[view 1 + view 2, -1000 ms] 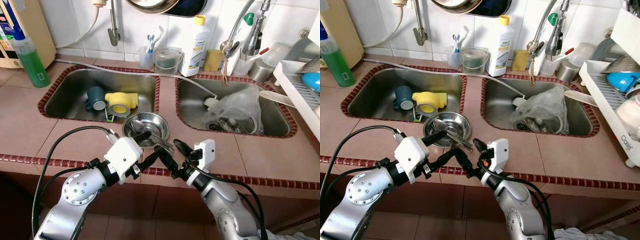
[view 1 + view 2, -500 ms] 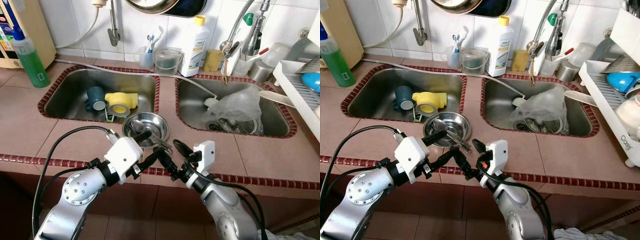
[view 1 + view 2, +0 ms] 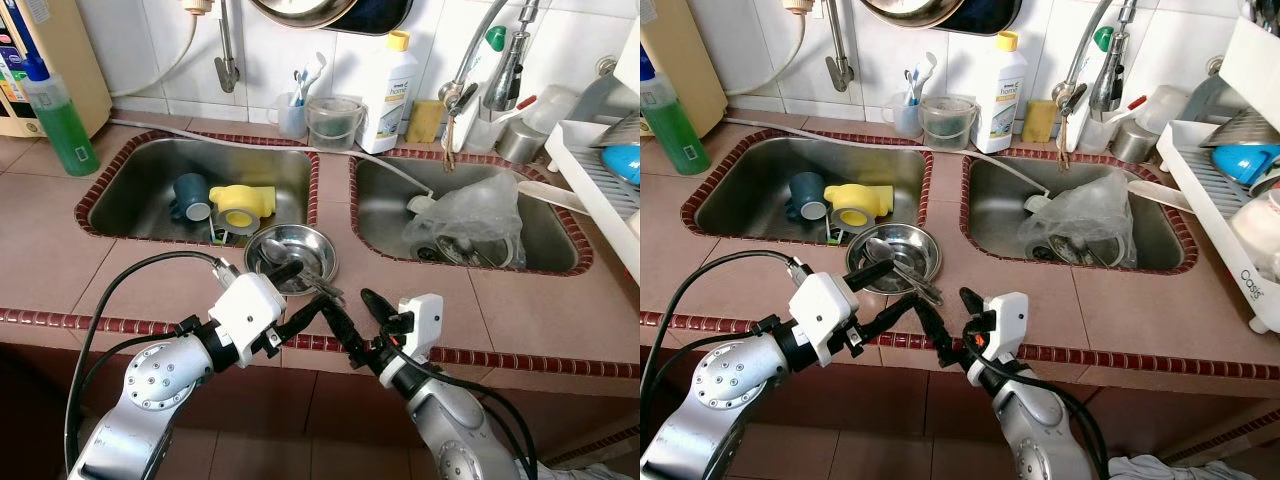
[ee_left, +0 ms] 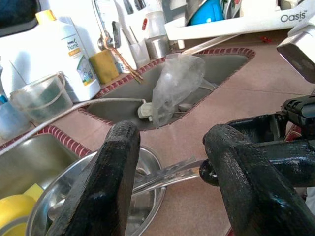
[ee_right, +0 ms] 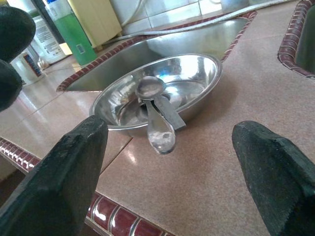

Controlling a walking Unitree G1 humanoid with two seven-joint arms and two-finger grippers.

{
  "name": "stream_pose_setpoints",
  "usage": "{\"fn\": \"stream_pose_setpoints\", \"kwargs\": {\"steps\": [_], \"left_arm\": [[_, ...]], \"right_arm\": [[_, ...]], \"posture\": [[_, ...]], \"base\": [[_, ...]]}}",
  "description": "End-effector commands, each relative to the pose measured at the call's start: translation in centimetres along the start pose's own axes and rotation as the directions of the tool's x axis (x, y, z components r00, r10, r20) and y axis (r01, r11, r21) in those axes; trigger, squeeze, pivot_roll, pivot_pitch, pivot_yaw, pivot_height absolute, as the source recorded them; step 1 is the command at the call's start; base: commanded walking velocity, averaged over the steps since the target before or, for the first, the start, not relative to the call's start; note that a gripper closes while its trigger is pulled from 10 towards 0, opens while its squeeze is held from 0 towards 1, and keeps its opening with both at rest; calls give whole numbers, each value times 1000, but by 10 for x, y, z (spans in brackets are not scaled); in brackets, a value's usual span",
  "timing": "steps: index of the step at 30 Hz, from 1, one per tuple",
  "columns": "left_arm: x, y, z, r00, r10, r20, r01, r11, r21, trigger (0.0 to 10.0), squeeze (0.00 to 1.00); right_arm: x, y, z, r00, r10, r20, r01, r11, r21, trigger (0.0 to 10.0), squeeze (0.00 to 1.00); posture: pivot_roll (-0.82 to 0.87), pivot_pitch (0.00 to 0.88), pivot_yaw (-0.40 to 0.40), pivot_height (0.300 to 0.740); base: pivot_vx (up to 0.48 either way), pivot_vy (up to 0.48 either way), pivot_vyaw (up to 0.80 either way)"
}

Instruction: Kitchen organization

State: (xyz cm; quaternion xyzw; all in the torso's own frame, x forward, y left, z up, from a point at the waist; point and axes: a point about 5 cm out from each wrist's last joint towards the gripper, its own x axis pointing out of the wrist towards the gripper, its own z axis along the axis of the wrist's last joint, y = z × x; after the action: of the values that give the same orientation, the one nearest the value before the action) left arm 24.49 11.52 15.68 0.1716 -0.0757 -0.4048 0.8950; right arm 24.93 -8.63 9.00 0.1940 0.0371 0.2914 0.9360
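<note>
Two stainless-steel sink basins sit in the tiled counter, a left one (image 3: pixel 130 195) and a right one (image 3: pixel 385 205). One shallow round steel bowl (image 3: pixel 310 248) rests between them, with at least two pieces of steel cutlery (image 5: pixel 156 125) lying in it; the exact number cannot be told. The left basin holds one dark teal mug (image 3: pixel 189 195) and one yellow plastic cup (image 3: pixel 243 203). One green soap bottle (image 3: pixel 60 120) and one white detergent bottle (image 3: pixel 388 95) stand on the counter.

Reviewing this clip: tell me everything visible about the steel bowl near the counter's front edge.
The steel bowl is a shallow, round, shiny metal dish sitting upright on the tiled counter, on the strip between the two sinks and partly overlapping the left sink's rim. Inside it lie a spoon and other flat metal utensils, handles resting on and jutting over the near rim. Both open grippers, left gripper and right gripper, sit just before it; neither touches it.
</note>
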Motion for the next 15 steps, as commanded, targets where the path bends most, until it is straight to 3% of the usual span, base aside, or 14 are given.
{"fn": "stream_pose_setpoints", "kwargs": {"steps": [1, 3, 4, 8, 10, 11, 12, 13, 15], "left_arm": [[2, 1, 3, 1000, -11, 7, 11, 1000, 9, 10000, 0], [2, 1, 3, 1000, -8, 7, 8, 1000, 11, 10000, 0], [2, 2, 3, 1000, -7, 7, 7, 1000, 12, 10000, 0], [1, 2, 4, 1000, -1, 7, 1, 1000, 15, 10000, 0], [1, 2, 5, 1000, 1, 8, -1, 1000, 16, 10000, 0], [1, 2, 5, 1000, 2, 8, -3, 1000, 16, 10000, 0], [0, 3, 5, 1000, 6, 6, -6, 1000, 17, 10000, 0], [0, 3, 5, 1000, 7, 5, -7, 1000, 17, 10000, 0], [-2, 3, 4, 1000, 11, 1, -11, 1000, 17, 10000, 0]], "right_arm": [[7, 5, 1, 1000, 31, 2, -31, 999, 6, 4902, 0], [10, 7, 2, 999, 39, 8, -39, 999, 12, 4157, 0], [12, 8, 3, 999, 46, 9, -46, 999, 20, 392, 0], [18, 13, 1, 998, 69, 9, -69, 996, 61, 0, 0], [20, 17, -1, 996, 84, 1, -83, 993, 78, 1569, 0], [20, 18, -2, 996, 94, -2, -93, 992, 82, 1569, 0], [19, 17, -3, 997, 74, -8, -73, 995, 72, 7020, 0], [19, 17, -3, 998, 68, -7, -68, 995, 69, 10000, 0], [17, 16, 1, 998, 53, 18, -54, 996, 74, 10000, 0]], "posture": [[130, 40, -39, 740], [130, 40, -39, 740], [135, 39, -40, 740], [139, 38, -41, 740], [139, 38, -41, 740], [150, 40, -47, 740], [150, 40, -47, 740], [153, 42, -50, 740], [154, 44, -49, 740]], "base": [[0, 0, 0], [0, 0, 0], [0, 0, 0], [0, 0, 0], [0, 0, 0], [0, 0, 0], [0, 0, 0], [0, 0, 0], [0, 0, 0]]}}
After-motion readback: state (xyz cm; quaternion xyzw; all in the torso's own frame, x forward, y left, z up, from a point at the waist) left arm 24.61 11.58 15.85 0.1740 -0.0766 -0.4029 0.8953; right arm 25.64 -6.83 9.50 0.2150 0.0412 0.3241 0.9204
